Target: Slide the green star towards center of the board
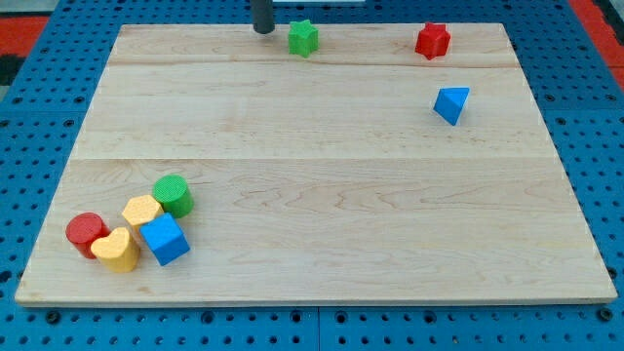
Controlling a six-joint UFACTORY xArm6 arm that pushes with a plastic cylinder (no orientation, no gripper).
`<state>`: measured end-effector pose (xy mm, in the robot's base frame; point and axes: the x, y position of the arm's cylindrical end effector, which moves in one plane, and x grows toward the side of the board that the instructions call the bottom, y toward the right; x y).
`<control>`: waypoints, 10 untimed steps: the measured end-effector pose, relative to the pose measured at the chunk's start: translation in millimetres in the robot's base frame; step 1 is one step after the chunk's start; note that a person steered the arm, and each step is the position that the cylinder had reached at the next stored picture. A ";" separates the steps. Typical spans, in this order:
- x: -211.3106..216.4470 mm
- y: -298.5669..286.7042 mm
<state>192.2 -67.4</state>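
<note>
The green star (303,38) lies near the view's top edge of the wooden board (312,127), a little left of the middle. My tip (263,30) stands just to the view's left of the star, a small gap apart from it, at the board's top edge.
A red star (433,41) sits at the top right and a blue triangle (451,103) below it. At the bottom left is a cluster: green cylinder (174,195), yellow hexagon (142,212), red cylinder (86,232), yellow heart (118,250), blue cube (165,239).
</note>
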 end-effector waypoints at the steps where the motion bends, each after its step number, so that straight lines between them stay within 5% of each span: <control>1: 0.8 10.8; 5: 1.8 100.9; 10: 31.4 67.9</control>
<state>223.7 0.5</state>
